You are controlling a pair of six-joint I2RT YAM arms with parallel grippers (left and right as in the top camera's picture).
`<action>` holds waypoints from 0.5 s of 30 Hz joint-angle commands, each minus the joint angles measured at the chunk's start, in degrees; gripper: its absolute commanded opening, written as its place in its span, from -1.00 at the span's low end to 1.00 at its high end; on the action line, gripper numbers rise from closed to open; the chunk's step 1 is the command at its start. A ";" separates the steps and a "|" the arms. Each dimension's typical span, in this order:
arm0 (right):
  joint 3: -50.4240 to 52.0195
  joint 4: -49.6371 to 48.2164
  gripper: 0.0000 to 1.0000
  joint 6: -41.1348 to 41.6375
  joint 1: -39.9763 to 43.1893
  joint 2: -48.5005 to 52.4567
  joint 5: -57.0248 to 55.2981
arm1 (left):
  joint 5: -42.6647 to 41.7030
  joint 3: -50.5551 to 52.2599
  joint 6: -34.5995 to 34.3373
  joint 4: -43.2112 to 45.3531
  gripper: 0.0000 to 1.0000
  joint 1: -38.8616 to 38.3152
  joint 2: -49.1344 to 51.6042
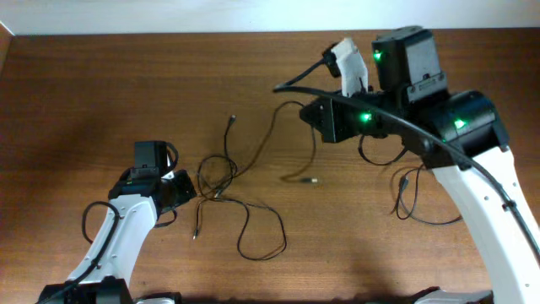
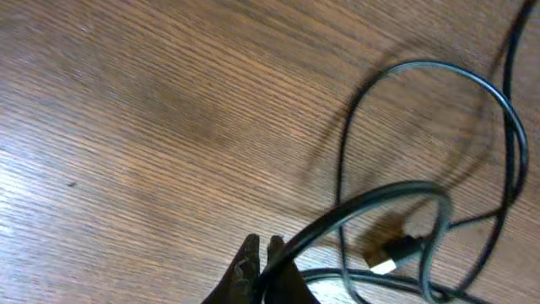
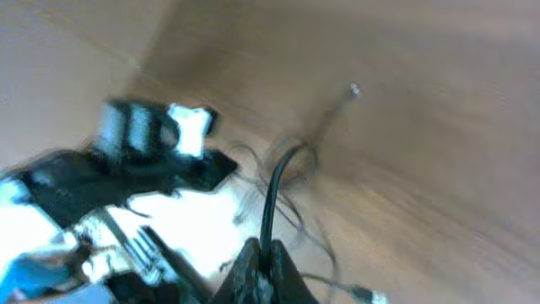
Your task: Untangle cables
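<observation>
1. The cables (image 1: 218, 181) lie on the wooden worktop (image 1: 101, 93), mostly between the two arms. The tightest part, a small knot of crossing loops, sits just beside the left arm.
2. The left claw (image 2: 263, 260) is down at that knot with its fingers pinched together on one black cord. The cord runs out from between the tips and arcs off to the right, over a plug (image 2: 392, 253) lying flat on the wood.
3. The right claw (image 3: 260, 253) is raised at the far side of the worktop, closed tight on another black cord that stands up out of its tips. Its wrist picture is blurred, but this is the strand with the silver-tipped plug.
4. Some of the job looks done. A silver-tipped plug (image 1: 313, 180) in the middle hangs on the cord held by the right claw, a small plug end (image 1: 232, 120) lies free further back, and a further cord end (image 1: 406, 180) sits by itself under the right arm.
5. Plenty looks left. The loops by the left claw cross one another, and one wide loop (image 2: 422, 64) trails from them toward the front edge. From above I cannot tell which strand passes over which.
6. My guess is that the two arms have just taken hold so as to draw the strands apart, and the real separating is yet to come.
7. As for containers, I see no box, tray or bin in any view. Every cord rests on the bare wood or hangs from a claw.
</observation>
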State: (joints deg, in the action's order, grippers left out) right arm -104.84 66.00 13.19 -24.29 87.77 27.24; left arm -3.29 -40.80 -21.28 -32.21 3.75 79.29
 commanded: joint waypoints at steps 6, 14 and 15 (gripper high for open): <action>-0.35 7.63 -0.92 -2.51 0.37 6.95 -15.93 | -14.78 -9.20 -1.66 -1.81 -1.00 0.15 -6.38; 0.42 9.86 -0.92 -2.47 -0.04 17.77 -12.09 | -7.80 -8.92 -0.96 -8.04 -1.00 0.15 -3.85; 1.31 9.49 -0.92 -2.47 -0.92 19.91 -10.34 | -7.82 -8.92 -0.96 -7.89 -1.00 0.15 -1.55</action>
State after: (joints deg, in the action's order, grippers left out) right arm -104.77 75.57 11.31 -24.29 104.77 13.32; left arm -12.86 -49.50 -22.17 -40.07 3.75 74.06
